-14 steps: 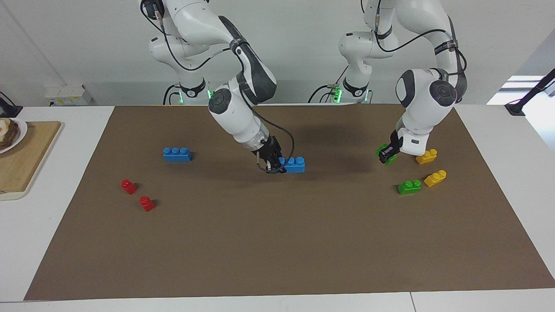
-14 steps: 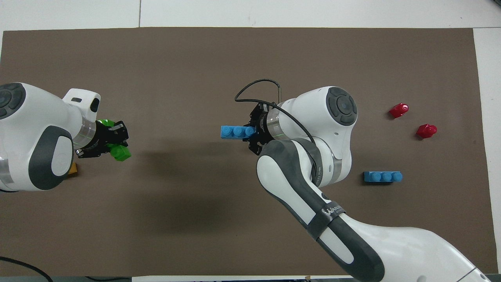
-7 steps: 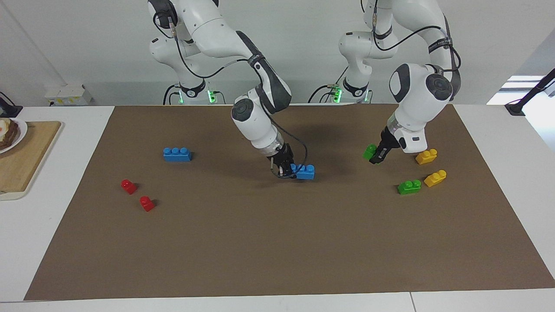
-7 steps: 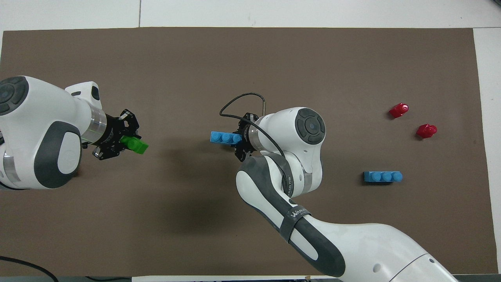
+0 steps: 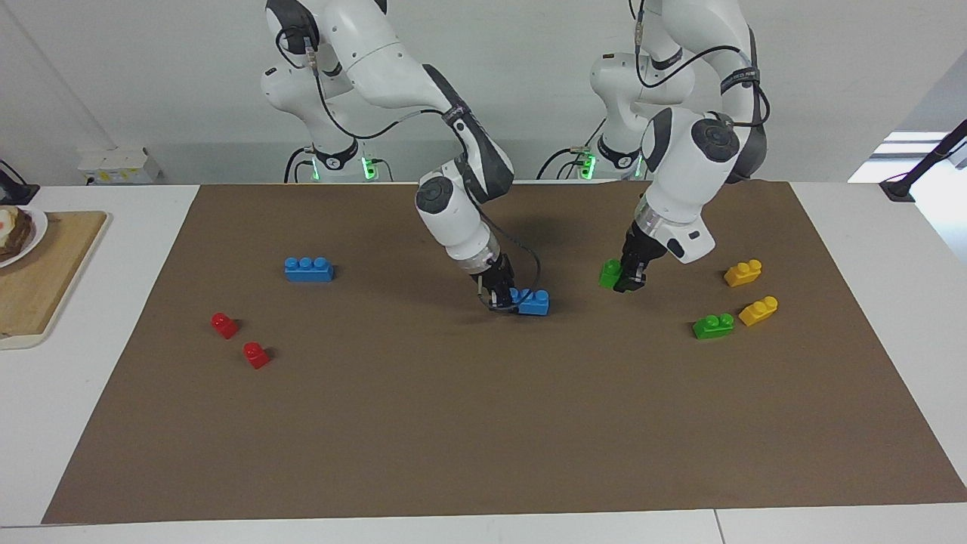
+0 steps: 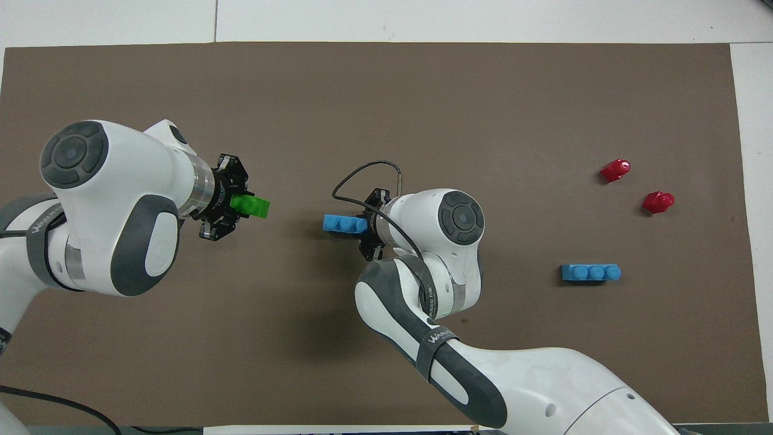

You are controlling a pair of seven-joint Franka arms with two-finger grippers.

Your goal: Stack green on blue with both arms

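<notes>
My right gripper is shut on one end of a blue three-stud brick and holds it low at the brown mat, near the table's middle. In the overhead view the brick sticks out of this gripper toward the left arm's end. My left gripper is shut on a green two-stud brick and holds it above the mat, beside the blue brick with a gap between them. The overhead view also shows this gripper and the green brick.
A second blue brick and two red bricks lie toward the right arm's end. A second green brick and two yellow bricks lie toward the left arm's end. A wooden board lies off the mat.
My left gripper has carried the green brick toward the table's middle, closer to the blue brick. My right gripper has shifted the blue brick slightly toward the left arm's end.
</notes>
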